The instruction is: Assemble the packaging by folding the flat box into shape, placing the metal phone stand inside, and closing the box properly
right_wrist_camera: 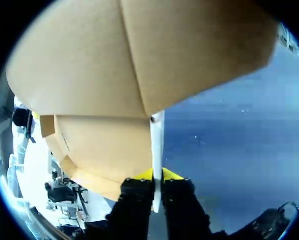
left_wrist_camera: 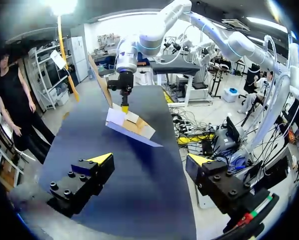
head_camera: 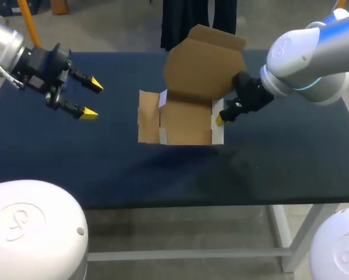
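1. One right claw is clenched on the thin white side flap of the cardboard box, one finger on each face.
2. One cardboard box sits mid-counter, open side up. Its lid panel stands upright at the far edge, and its side flaps spread left to right.
3. One left claw is released, fingers wide apart. It hovers over the counter well apart from the cardboard box, on its left, tips pointing toward it.
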{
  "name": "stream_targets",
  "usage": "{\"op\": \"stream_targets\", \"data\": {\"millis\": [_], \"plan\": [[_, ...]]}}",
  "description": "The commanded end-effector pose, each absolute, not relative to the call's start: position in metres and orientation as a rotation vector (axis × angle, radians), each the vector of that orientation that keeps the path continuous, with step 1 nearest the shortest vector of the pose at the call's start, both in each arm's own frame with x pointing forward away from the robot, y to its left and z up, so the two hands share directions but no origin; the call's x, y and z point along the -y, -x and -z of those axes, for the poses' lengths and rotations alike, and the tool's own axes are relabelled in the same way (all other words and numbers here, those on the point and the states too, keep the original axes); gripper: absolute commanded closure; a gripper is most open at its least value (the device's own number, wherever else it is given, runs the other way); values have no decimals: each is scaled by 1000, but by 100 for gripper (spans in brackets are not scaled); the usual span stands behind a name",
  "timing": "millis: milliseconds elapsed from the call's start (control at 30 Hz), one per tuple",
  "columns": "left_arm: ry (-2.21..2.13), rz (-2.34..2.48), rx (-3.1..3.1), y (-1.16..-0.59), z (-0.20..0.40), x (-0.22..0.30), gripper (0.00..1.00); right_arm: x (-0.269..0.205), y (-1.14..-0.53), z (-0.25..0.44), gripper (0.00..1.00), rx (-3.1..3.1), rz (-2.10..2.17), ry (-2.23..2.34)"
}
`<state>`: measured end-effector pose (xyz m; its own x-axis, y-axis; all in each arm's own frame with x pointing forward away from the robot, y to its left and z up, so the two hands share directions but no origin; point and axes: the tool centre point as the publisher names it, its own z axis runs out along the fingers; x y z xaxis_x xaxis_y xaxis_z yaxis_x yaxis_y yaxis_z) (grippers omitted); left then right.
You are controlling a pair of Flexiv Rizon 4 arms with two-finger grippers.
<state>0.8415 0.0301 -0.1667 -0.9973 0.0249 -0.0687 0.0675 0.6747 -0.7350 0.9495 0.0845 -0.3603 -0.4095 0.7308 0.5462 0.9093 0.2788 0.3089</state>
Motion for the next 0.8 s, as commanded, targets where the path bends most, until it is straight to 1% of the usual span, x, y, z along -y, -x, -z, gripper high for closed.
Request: {"op": "stream_targets", "data": {"millis": [33,800], "plan": [[-86,1194,-2827,-837,172,-25,0,-85,-945,360,100,2243,777,1610],[-99,1017,-2860,-844,194,-32,0,-80,-905,369,100,2235,323,1837]]}}
